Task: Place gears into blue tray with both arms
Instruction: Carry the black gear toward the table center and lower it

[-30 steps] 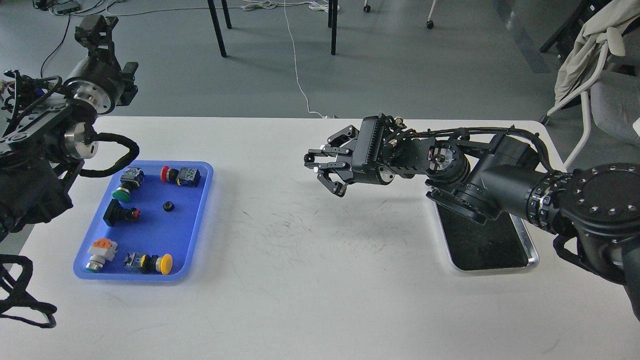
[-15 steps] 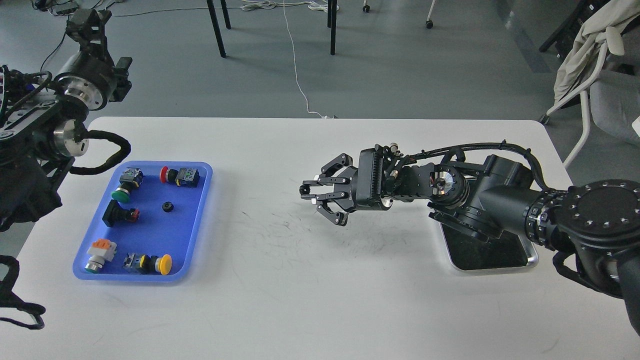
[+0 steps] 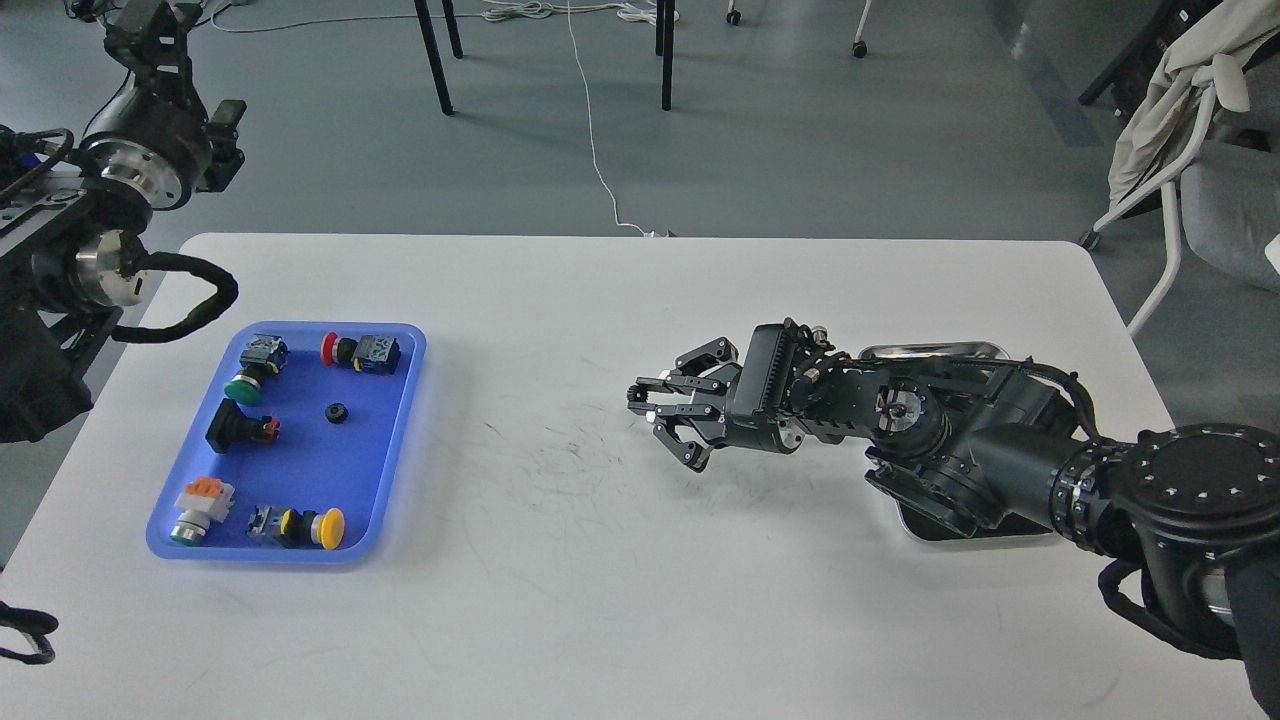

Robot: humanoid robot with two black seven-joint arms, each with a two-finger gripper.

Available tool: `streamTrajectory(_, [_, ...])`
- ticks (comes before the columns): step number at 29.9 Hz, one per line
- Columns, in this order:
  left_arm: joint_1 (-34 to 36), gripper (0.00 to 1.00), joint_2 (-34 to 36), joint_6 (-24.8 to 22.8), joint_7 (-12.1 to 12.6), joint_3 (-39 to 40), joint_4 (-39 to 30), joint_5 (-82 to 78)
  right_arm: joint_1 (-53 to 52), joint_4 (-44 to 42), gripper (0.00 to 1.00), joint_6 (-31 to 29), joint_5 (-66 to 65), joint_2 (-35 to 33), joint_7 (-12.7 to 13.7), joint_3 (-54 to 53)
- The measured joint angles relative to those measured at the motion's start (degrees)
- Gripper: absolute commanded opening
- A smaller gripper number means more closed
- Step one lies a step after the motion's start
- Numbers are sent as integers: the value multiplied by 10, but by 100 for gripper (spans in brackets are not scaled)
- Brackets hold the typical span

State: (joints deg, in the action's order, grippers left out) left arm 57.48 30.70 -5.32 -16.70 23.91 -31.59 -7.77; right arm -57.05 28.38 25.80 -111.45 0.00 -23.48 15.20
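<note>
The blue tray (image 3: 385, 440) lies at the table's left and holds several push-button switches. One small black gear (image 3: 336, 412) rests on its floor near the middle. My right gripper (image 3: 642, 398) hovers low over the middle of the table, pointing left. Its two fingers are drawn close together, with what looks like another small dark gear (image 3: 633, 394) pinched at the tips. My left gripper (image 3: 150, 25) is raised beyond the table's far left corner, well away from the tray. It is dark and seen from behind, so its fingers cannot be told apart.
A silver metal tray (image 3: 930, 351) with a dark inside lies at the right, mostly hidden under my right arm. Chair legs and cables stand on the floor behind the table. A chair with cloth on it sits at the far right.
My right gripper has come down toward the tabletop and drawn a little back to the right. The left arm has lifted up and left, away from the blue tray.
</note>
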Motion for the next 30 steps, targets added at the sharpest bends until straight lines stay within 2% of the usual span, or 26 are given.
streamTrajectory(16, [5, 97, 19, 2, 2, -3, -12, 0, 10, 44, 0, 22, -10, 0, -16, 8])
streamTrajectory(27, [6, 97, 23, 2, 2, -9, -12, 0, 25, 55, 1, 22, -31, 0, -18, 12])
streamTrajectory(29, [6, 97, 25, 2, 2, -10, -12, 0, 26, 53, 2, 22, -31, 0, -17, 12])
streamTrajectory(30, [6, 97, 26, 2, 2, -10, -12, 0, 26, 52, 7, 22, -31, 0, -17, 12])
